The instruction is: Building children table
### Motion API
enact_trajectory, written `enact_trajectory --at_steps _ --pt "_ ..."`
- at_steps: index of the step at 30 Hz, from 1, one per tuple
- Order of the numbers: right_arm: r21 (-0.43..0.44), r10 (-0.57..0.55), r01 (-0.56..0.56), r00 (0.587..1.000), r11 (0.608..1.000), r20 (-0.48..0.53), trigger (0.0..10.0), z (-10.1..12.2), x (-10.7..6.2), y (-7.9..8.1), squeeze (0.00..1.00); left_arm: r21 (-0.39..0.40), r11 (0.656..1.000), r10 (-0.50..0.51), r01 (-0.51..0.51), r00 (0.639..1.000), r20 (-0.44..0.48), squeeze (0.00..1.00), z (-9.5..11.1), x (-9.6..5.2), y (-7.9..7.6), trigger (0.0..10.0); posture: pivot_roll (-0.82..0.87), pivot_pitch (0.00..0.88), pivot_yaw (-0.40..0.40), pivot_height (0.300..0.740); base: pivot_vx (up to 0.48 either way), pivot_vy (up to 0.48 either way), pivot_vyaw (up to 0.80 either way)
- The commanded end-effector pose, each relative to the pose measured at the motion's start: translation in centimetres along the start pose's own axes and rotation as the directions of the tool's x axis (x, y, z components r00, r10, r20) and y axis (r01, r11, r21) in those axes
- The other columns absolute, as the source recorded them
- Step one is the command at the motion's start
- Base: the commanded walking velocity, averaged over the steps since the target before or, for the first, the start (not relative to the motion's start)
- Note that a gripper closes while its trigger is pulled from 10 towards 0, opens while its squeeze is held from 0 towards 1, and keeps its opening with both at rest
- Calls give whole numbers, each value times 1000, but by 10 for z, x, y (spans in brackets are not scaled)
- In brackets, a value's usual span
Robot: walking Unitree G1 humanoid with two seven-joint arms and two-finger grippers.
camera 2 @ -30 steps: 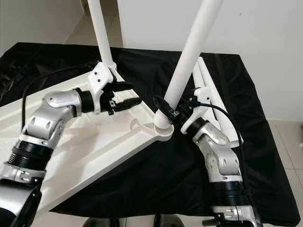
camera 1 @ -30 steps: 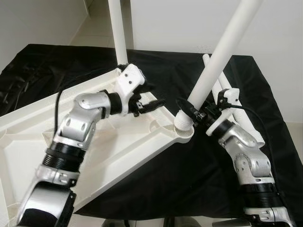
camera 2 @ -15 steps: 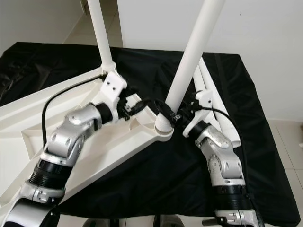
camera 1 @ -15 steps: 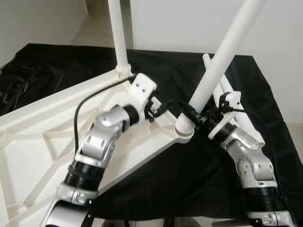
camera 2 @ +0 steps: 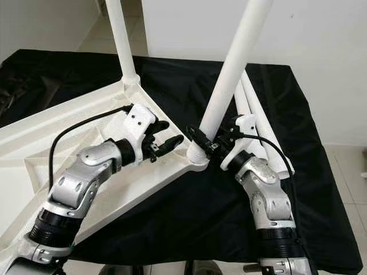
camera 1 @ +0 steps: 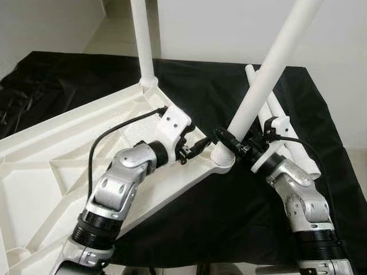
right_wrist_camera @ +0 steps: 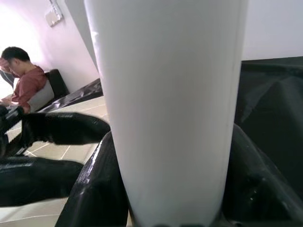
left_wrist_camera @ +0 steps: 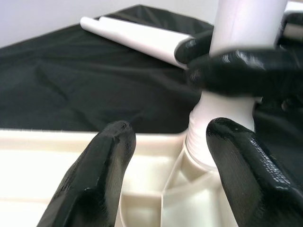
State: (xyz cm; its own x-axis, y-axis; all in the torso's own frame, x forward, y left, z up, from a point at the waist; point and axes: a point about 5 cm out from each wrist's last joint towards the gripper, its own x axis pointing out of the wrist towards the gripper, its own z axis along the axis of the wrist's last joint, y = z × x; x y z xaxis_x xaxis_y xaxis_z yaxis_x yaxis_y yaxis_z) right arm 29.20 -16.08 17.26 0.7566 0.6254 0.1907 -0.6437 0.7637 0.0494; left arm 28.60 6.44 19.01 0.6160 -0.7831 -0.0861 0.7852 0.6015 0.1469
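Black-draped bench [camera 1: 321,114] | upturned tabletop [camera 1: 51,172] lower left | right gripper [camera 1: 236,146] clamps leg [camera 1: 261,86] at centre corner socket [camera 1: 222,163] | left gripper [camera 1: 198,148] spread beside | advice: square leg before twisting.

White walls [camera 1: 229,28], seemingly pale tiled floor [camera 1: 117,40].

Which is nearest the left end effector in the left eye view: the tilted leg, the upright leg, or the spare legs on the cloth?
1. Tilted leg, its base just right of the left end effector.
2. Spare legs, farther right on the cloth.
3. Upright leg, at the far corner.
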Motion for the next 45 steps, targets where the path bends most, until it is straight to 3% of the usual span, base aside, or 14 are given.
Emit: enact_trajectory --at_steps 1,5,8,11,12,15,24,28,31,34,45 --pt "39 -25 28 997 999 -70 10000 -17 -5 -3 0 0 1000 -6 6 1000 -9 0 0 -2 -1 10000 0 109 1 740 0 0 0" --pt "36 -52 56 994 998 -92 10000 -22 -7 -7 0 2 1000 1 -1 1000 -19 0 -1 -4 0 10000 3 111 -3 740 0 0 0" --pt "-43 -53 49 992 998 -114 10000 -25 -8 -6 0 6 1000 12 -11 1000 -25 0 -1 -7 3 10000 3 112 -4 740 0 0 0" --pt "-66 -50 42 992 997 -114 10000 -24 -8 -5 0 6 1000 13 -12 1000 -26 0 -1 -8 3 10000 3 112 -4 740 0 0 0" --pt "-116 0 -15 992 993 -129 10000 -25 -7 3 0 5 1000 17 -17 999 -32 0 -1 -9 3 10000 3 117 -4 740 0 0 0" --pt "-161 38 -62 988 985 -151 10000 -28 -7 9 0 6 1000 20 -20 999 -38 0 -1 -11 3 10000 5 119 -5 740 0 0 0" --pt "-204 95 -133 978 970 -188 10000 -33 -8 18 0 4 1000 21 -21 999 -42 0 -1 -12 2 10000 8 123 -8 740 0 0 0" --pt "-172 76 -108 980 979 -183 10000 -36 -9 15 0 2 1000 22 -22 999 -44 0 -1 -13 2 10000 9 123 -8 740 0 0 0" --pt "-51 -21 13 988 999 -153 10000 -36 -10 1 0 -1 1000 22 -22 999 -48 0 -1 -13 2 10000 11 124 -6 740 0 0 0" --pt "-9 -69 69 986 998 -154 10000 -38 -10 -6 0 -4 1000 19 -19 999 -50 0 -1 -13 1 10000 11 124 -6 740 0 0 0" --pt "38 -104 113 977 993 -187 10000 -49 -13 -9 0 -4 1000 25 -25 998 -52 0 -1 -14 1 10000 15 116 -9 740 0 0 0"
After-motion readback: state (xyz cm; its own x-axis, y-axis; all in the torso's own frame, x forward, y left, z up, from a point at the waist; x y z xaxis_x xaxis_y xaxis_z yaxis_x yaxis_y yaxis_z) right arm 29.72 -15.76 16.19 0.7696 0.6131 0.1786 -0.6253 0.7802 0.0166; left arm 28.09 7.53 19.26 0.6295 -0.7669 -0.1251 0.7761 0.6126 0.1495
